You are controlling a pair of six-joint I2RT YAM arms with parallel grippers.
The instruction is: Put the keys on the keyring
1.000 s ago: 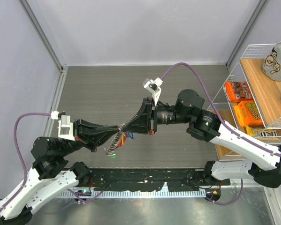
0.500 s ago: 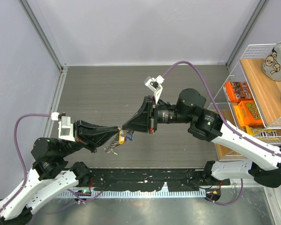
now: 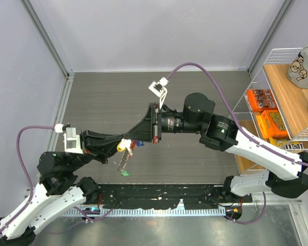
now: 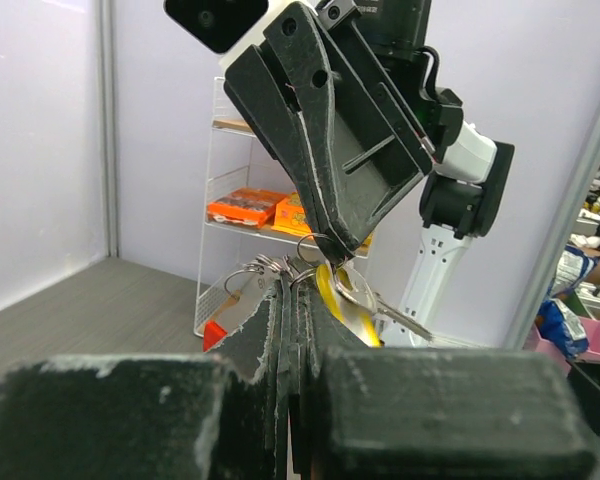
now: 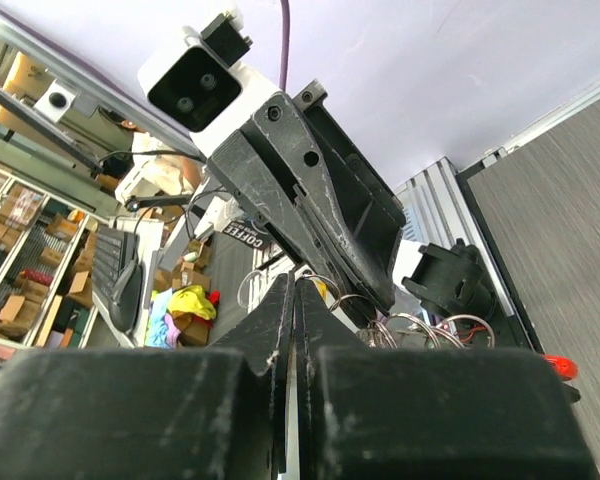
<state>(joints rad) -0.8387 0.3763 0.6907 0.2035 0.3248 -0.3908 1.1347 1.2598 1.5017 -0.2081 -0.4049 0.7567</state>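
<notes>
Fingertips on both arms are pressed flat together, with no gap showing in either wrist view. The left gripper point(image 3: 124, 144) reaches in from 9 o'clock and the right gripper point(image 3: 135, 141) from 3 o'clock. Their tips meet nose to nose in the air above the table point(image 3: 97, 102), a little toward 7 o'clock from its middle. The keys point(image 3: 131, 146) and the keyring point(image 3: 127, 149) hang as one small bunch at that meeting point, clear of the tabletop. Which pair of fingers pinches which ring I cannot tell.

From above, the bunch is only specks of colour. A yellow tag point(image 3: 121, 146) sits on its 9 o'clock side, and a red tag point(image 3: 135, 145) and a blue tag point(image 3: 140, 144) on its 3 o'clock side. The silvery chain point(image 3: 124, 161) dangles toward 6 o'clock with a green tag point(image 3: 124, 173) at its low end. The thin rings are too small to make out there.

The left wrist view shows several thin wire loops point(image 4: 261, 268) crowded at the closed tips. The yellow tag and a flat key blade point(image 4: 392, 319) hang just below the right gripper's nose. The chain and green tag do not show there. The right wrist view shows overlapping rings at 4 o'clock of its own tips, against the left gripper's dark body.
</notes>
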